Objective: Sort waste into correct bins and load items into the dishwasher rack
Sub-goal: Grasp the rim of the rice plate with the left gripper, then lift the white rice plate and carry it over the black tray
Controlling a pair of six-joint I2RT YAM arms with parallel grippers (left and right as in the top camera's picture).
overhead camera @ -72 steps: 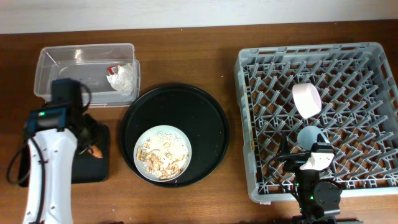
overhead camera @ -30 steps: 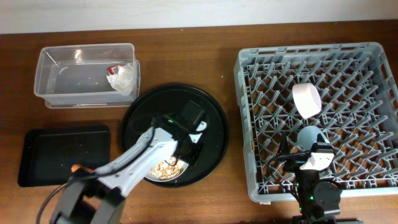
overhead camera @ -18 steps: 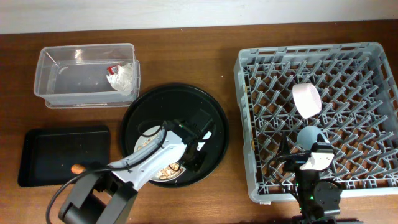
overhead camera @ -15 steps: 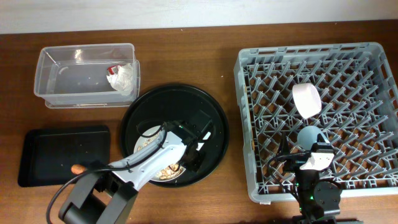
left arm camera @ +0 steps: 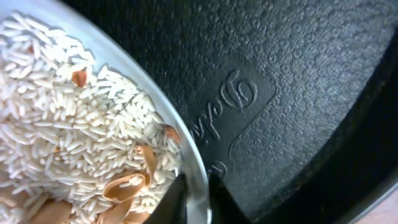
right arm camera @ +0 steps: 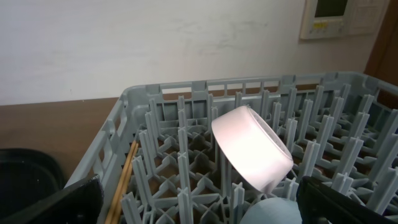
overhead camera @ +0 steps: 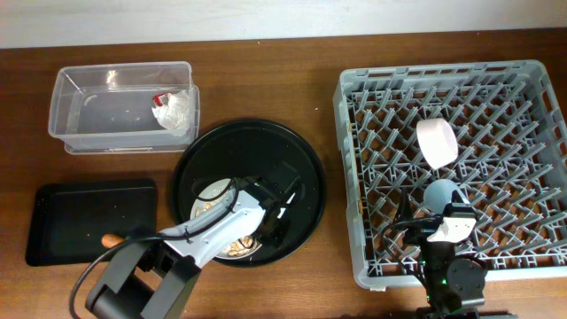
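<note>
Basically, everything hinges on the pinch at the plate point(left arm camera: 142, 79) edge. In the left wrist view the left gripper point(left arm camera: 196, 196) is seen with its jaws drawn narrow, one on each side of the pale rim, and it looks clamped on. The rice-like leftovers point(left arm camera: 56, 118) are piled right up against that grip, running off toward 10 o'clock, with the round black tray point(left arm camera: 280, 93) under it all.

From overhead, the rim is held at its 3 o'clock edge, so the plate and its load lie at 9 o'clock from the gripper. That side is where the scraps are wanted. The shallow black tray point(overhead camera: 71, 208) sits further out at 9 o'clock with the orange sausage piece point(overhead camera: 111, 239) already in it. The clear tub point(overhead camera: 106, 124) is up at about 10 o'clock, with the crumpled napkin point(overhead camera: 174, 112) and red wrapper point(overhead camera: 161, 97) inside.

As a judgement, the plate would have to be carried or tipped toward 9 o'clock, away from the held edge. A one-sided pinch on a loaded plate could let it sag or spill.

The left arm is clearly the nearer one for this. The dishwasher rack point(overhead camera: 354, 257) is well apart at 3 o'clock, with the white bowl point(overhead camera: 437, 142) on its side among the pegs and the light-blue cup point(overhead camera: 441, 193) just below it. The right gripper point(right arm camera: 199, 210) is parked at the rack's 6 o'clock edge, spread wide with nothing held. Wooden chopsticks point(right arm camera: 127, 168) can be made out in the rack too.
</note>
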